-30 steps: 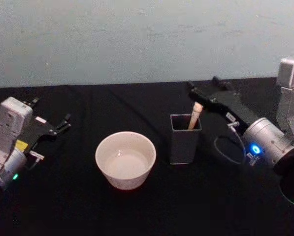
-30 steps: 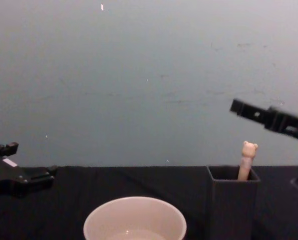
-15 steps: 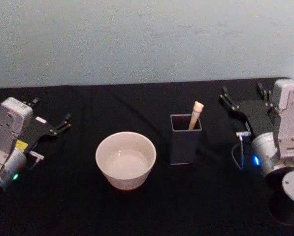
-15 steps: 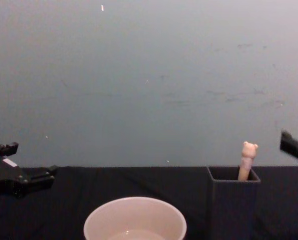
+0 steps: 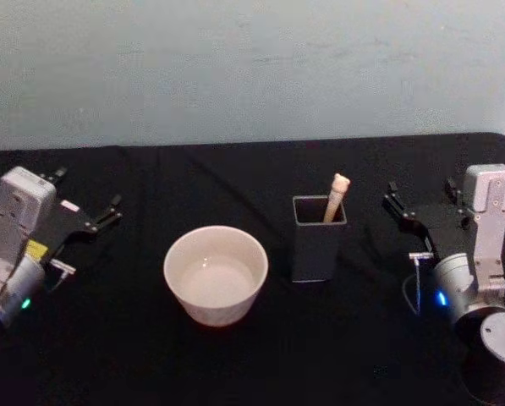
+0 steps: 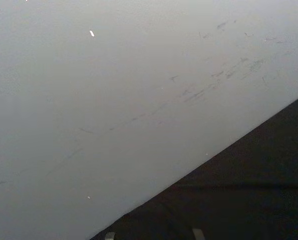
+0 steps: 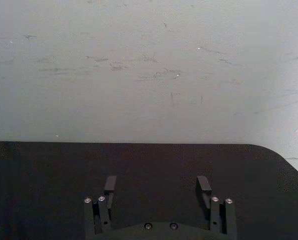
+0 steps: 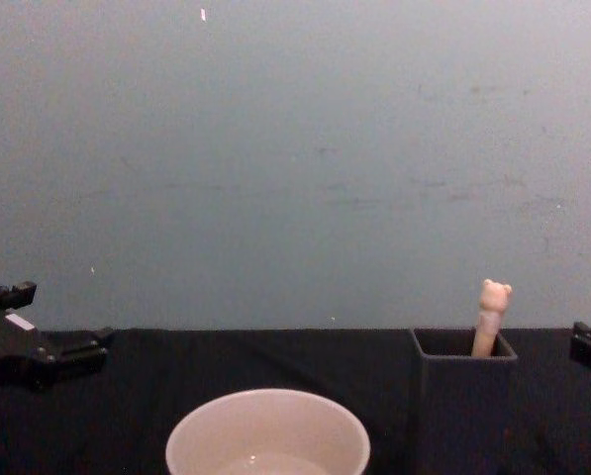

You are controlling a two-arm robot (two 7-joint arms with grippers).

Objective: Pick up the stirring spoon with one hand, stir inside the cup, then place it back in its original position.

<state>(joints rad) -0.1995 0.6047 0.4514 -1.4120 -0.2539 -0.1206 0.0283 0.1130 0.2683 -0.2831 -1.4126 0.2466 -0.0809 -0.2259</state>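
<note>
Since a second ago our right claw [image 5: 419, 196] has drawn back from above the holder to the right side of the surface [image 5: 235, 364], low and well apart from the holder; nothing else has shifted. Its fingers [image 7: 110, 186] stand spread with nothing between them. Our left claw [image 5: 87, 203] sits parked at the far left, also released and empty.

The stirring spoon [image 5: 335, 197] stands in the dark grey holder [image 5: 317, 245], leaning at its right rear corner, the bear head [image 8: 493, 295] clear above the rim and the bowl hidden inside. The cup [image 5: 216, 275] sits just left of the holder, near but not touching.

From how things lie, we judge either that the task is finished, spoon returned and arm retiring, or that the pick-up has not begun; the pictures alone do not settle it. If a grasp is yet to come, we would bring the right claw in above the holder, close on the exposed handle below the bear head, and lift straight up so the holder does not tip.
</note>
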